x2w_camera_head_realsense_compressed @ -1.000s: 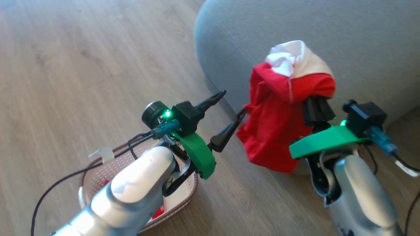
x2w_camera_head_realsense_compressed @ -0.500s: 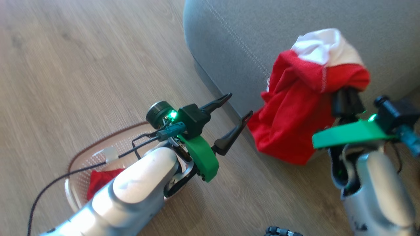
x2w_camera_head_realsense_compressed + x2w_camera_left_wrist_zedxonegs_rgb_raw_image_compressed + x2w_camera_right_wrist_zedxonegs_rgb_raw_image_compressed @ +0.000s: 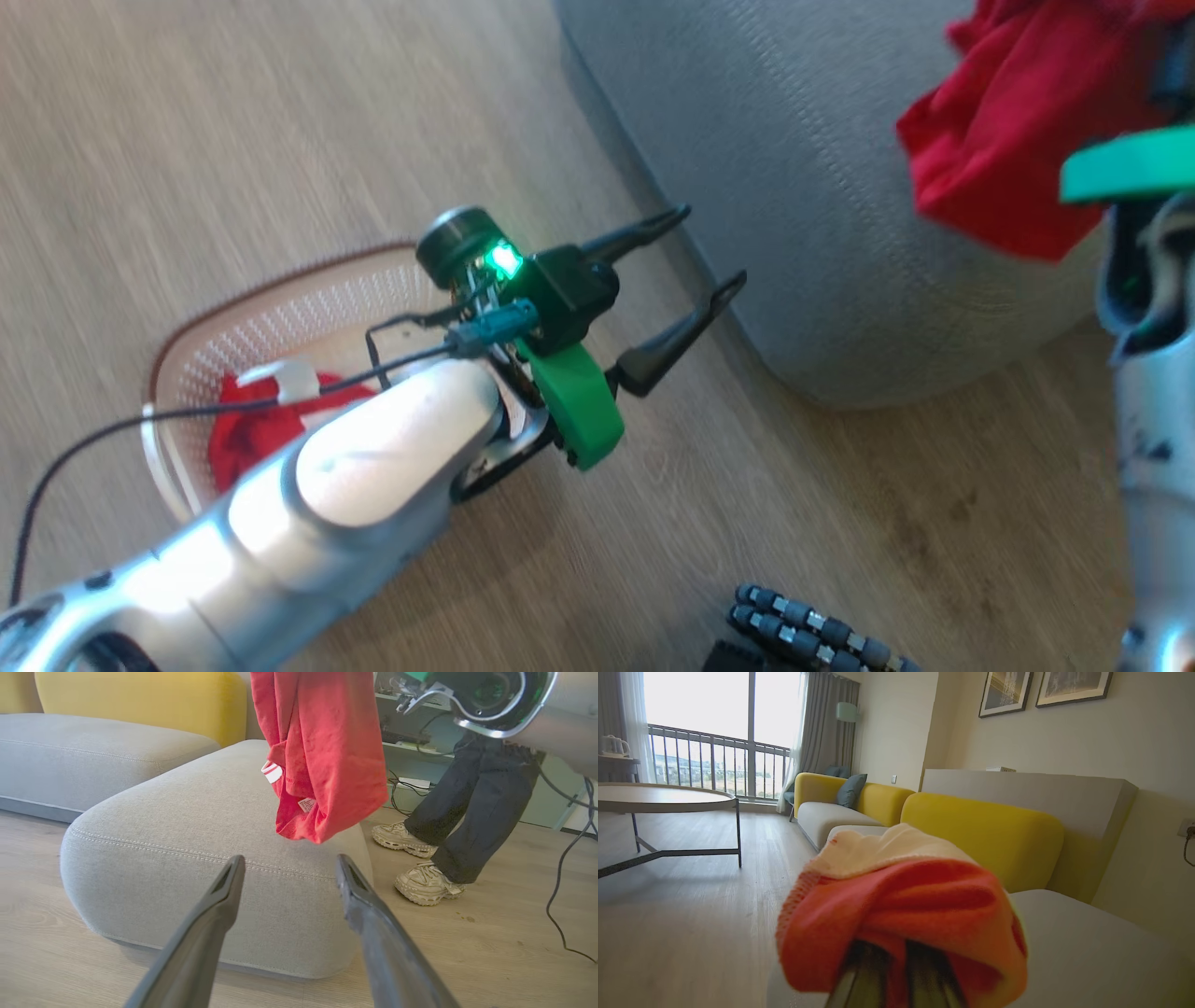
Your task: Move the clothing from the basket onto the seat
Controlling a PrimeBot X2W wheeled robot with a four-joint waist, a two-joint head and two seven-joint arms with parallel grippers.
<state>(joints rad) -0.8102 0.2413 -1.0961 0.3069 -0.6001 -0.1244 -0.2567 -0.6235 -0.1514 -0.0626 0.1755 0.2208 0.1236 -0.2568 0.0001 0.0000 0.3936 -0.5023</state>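
Carried sideways, the red garment (image 3: 999, 140) now hangs over the seat (image 3: 794, 187) rather than beside it, pinched in the right end effector (image 3: 896, 966), so release looks near; the left end effector (image 3: 714, 243) gapes wide, empty; a second garment (image 3: 245, 437) waits in the basket (image 3: 280, 299)

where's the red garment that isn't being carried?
Head view, lower left: the red garment lies inside the cream basket on the wooden floor, partly behind the left forearm, left of the grey seat.
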